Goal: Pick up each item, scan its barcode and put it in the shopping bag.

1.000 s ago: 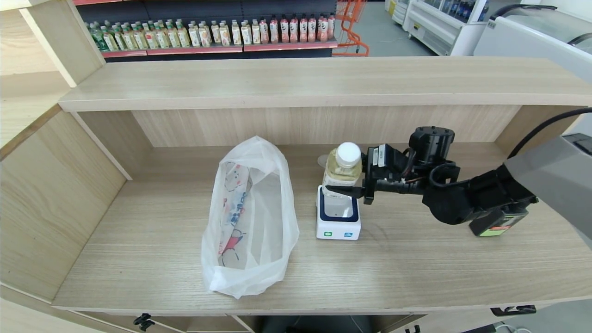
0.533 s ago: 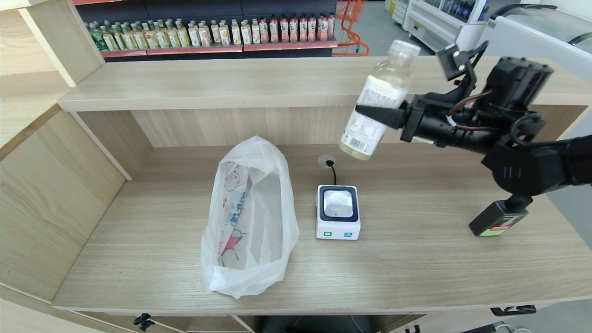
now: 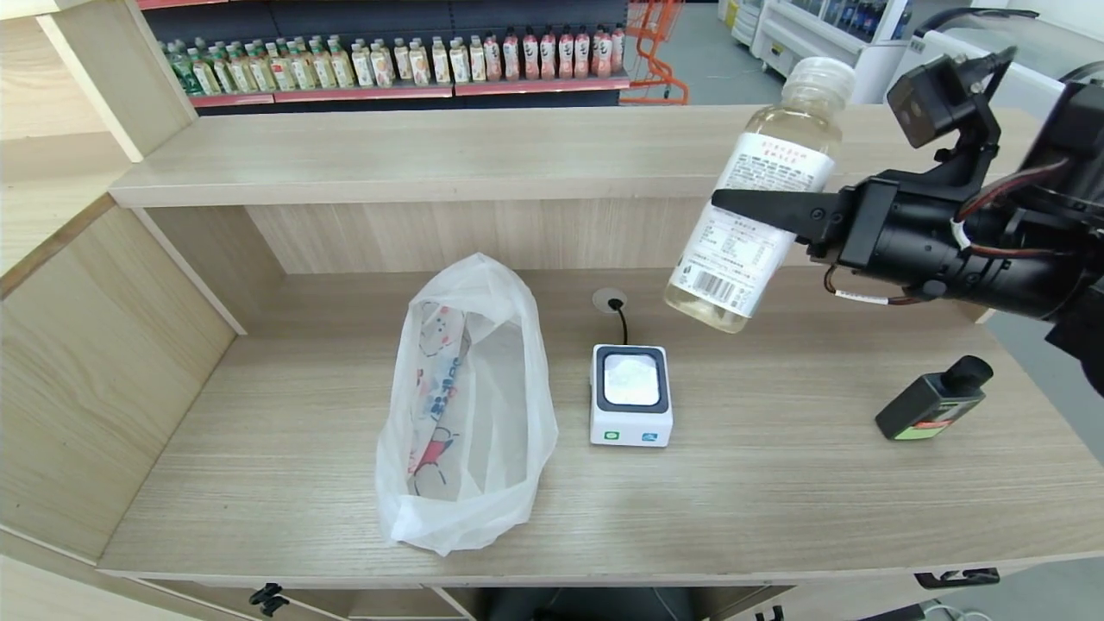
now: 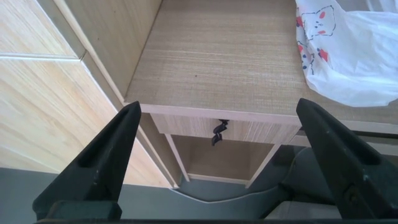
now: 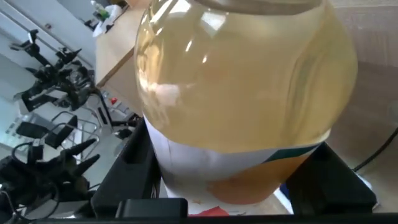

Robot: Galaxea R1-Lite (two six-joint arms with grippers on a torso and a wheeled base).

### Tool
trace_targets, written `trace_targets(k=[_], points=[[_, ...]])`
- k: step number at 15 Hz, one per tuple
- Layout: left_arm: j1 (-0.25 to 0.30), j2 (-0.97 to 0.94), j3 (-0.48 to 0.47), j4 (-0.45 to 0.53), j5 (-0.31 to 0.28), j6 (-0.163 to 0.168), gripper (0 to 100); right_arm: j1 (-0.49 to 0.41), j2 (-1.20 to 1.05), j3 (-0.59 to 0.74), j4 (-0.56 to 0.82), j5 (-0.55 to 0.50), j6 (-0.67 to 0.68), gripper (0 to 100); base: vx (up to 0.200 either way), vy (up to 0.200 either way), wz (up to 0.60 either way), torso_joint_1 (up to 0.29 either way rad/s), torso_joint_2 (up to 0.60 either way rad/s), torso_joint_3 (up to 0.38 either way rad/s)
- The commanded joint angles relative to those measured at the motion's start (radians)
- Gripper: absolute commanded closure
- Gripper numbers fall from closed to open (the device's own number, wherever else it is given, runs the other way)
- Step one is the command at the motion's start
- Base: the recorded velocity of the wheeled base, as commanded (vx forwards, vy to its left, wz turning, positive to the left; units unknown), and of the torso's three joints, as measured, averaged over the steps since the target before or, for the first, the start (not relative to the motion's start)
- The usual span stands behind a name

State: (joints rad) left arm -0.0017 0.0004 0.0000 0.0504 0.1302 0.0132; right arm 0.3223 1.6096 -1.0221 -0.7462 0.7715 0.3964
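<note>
A clear bottle of pale yellow drink (image 3: 759,207) with a white cap and white label hangs tilted in the air, high above the counter and to the right of the scanner. My right gripper (image 3: 763,211) is shut on its middle; the barcode near its base faces the head camera. In the right wrist view the bottle (image 5: 242,99) sits between the black fingers. The white barcode scanner (image 3: 631,395) lies on the counter centre. A white plastic shopping bag (image 3: 466,405) stands open left of it. My left gripper (image 4: 227,162) stands open off the counter's front left corner.
A small dark bottle with a green label (image 3: 931,402) lies on the counter at the right. The scanner's cable runs into a grommet hole (image 3: 609,301) behind it. A raised wooden shelf (image 3: 552,151) spans the back, and a side wall (image 3: 95,362) closes the left.
My right gripper has lifted the drink bottle from the scanner, up and to the right, tilting it so the barcode faces up toward the head camera. The small dark bottle is now uncovered.
</note>
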Motion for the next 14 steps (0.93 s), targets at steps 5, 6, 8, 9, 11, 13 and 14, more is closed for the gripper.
trace_targets(k=[5,6,8,9,11,13,14], points=[[0.0,0.0,0.0,0.0,0.0,-0.002,0,0.064,-0.082,-0.007,0.08,-0.029,0.165,100,0.0,0.2,0.0,0.002,0.0,0.003],[0.0,0.0,0.0,0.0,0.0,-0.001,0,0.141,-0.073,-0.013,0.083,-0.124,0.208,100,0.0,0.2,0.0,0.007,0.0,0.007],[0.0,0.0,0.0,0.0,0.0,-0.001,0,0.198,-0.034,-0.013,0.139,-0.228,0.213,100,0.0,0.0,0.0,0.0,0.0,0.0],[0.0,0.0,0.0,0.0,0.0,-0.001,0,0.208,-0.011,-0.009,0.159,-0.27,0.213,100,0.0,0.0,0.0,0.0,0.0,0.0],[0.0,0.0,0.0,0.0,0.0,0.001,0,0.208,0.046,0.005,0.162,-0.288,0.213,100,0.0,0.0,0.0,0.0,0.0,0.0],[0.0,0.0,0.0,0.0,0.0,-0.001,0,0.207,0.099,0.013,0.16,-0.291,0.21,100,0.0,0.0,0.0,0.0,0.0,0.0],[0.0,0.0,0.0,0.0,0.0,-0.001,0,0.208,0.124,0.016,0.157,-0.291,0.2,100,0.0,0.0,0.0,0.0,0.0,0.0]])
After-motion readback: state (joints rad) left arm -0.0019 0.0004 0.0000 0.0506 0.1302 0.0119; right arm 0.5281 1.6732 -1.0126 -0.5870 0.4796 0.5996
